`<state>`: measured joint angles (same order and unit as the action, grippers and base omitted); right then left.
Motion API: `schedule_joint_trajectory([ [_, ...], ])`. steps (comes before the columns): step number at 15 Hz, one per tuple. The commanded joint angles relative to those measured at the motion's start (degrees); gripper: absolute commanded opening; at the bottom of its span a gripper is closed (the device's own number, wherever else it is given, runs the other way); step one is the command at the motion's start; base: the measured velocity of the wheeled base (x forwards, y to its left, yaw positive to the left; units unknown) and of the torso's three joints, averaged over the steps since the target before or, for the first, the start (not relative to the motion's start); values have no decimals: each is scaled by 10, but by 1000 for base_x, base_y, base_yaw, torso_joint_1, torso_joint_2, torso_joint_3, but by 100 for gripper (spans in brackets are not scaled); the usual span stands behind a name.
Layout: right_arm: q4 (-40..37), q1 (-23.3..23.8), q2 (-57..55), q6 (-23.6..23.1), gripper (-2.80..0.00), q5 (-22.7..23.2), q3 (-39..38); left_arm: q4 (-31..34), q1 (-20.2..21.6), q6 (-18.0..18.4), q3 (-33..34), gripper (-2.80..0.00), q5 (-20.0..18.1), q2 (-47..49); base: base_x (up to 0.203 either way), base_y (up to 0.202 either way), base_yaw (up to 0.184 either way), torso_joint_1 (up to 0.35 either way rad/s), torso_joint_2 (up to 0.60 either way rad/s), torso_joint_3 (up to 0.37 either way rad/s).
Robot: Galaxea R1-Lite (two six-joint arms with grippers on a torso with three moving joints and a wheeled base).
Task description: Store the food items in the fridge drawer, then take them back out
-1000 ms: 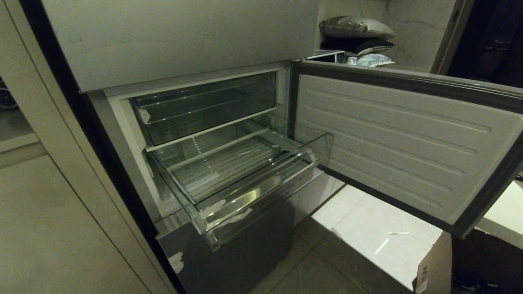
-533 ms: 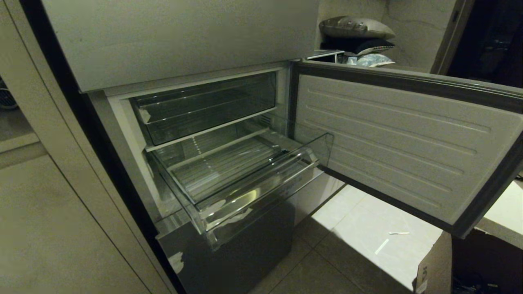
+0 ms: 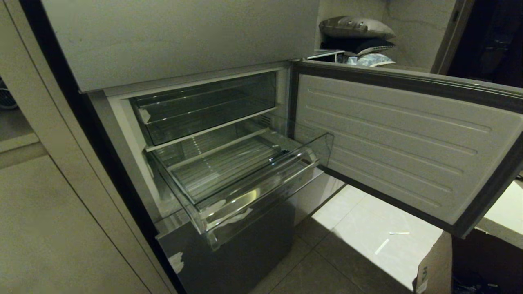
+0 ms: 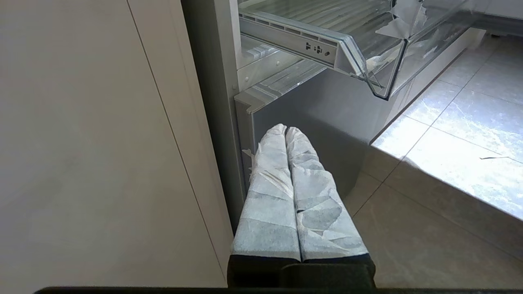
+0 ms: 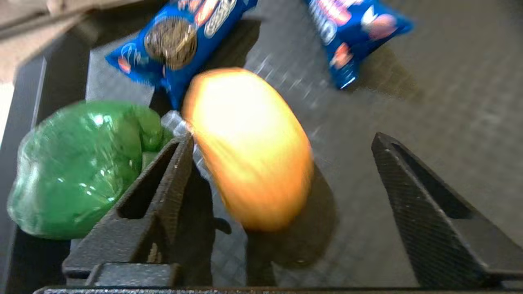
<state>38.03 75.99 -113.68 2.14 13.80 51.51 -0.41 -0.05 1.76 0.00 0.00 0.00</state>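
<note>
In the head view, the fridge drawer (image 3: pixel 241 179) stands pulled out at the centre of the frame, its ribbed floor bare and whitish tape scraps stuck on its clear front lip. Above it, a darker clear bin (image 3: pixel 204 108) sits pushed in. The inner door panel (image 3: pixel 392 143) swings wide across the right half of the frame, over pale floor tiles (image 3: pixel 367 228). A cardboard box (image 3: pixel 437 265) shows at the lower right corner. Neither arm appears here.

In the left wrist view, the left gripper (image 4: pixel 286 130) sits at lower centre, its two paper-wrapped fingers pressed together with nothing between them, in front of the grey steel panel (image 4: pixel 310 106). The drawer's front corner hangs in the upper right of the frame.

In the right wrist view, the right gripper (image 5: pixel 282 143) has its black fingers spread wide. The round orange-tan food item (image 5: pixel 249 147) lies between them on a dark textured surface (image 5: pixel 429 90), close to one finger, but whether they touch cannot be told. A green wrapped item (image 5: pixel 77 167) lies at the left, and two blue snack packets (image 5: pixel 179 36) along the top.
</note>
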Motion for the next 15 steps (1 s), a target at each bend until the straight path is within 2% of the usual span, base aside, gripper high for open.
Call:
schedule_joint_trajectory([
  [1,1,9,41,1,0,3,-9,0,0,0,0,-280,0,0,0,0,0,0,0,0],
  [2,-1,14,66,1,-280,10,-18,0,0,0,0,-280,0,-1,0,0,0,0,0,0],
  [6,-2,21,204,2,-280,58,-106,0,0,0,0,-280,0,0,0,0,0,0,0,0],
  [8,-15,-1,296,-1,-280,104,-173,0,0,0,0,-280,0,0,0,0,0,0,0,0],
  [10,-56,-50,379,-2,-280,129,-232,0,0,0,0,-280,0,0,0,0,0,0,0,0],
  [13,-104,-155,484,-11,-280,148,-356,0,0,0,0,-280,0,-1,0,0,0,0,0,0],
  [15,-113,-184,518,-43,-280,156,-406,0,0,0,0,-280,0,0,0,0,0,0,0,0],
])
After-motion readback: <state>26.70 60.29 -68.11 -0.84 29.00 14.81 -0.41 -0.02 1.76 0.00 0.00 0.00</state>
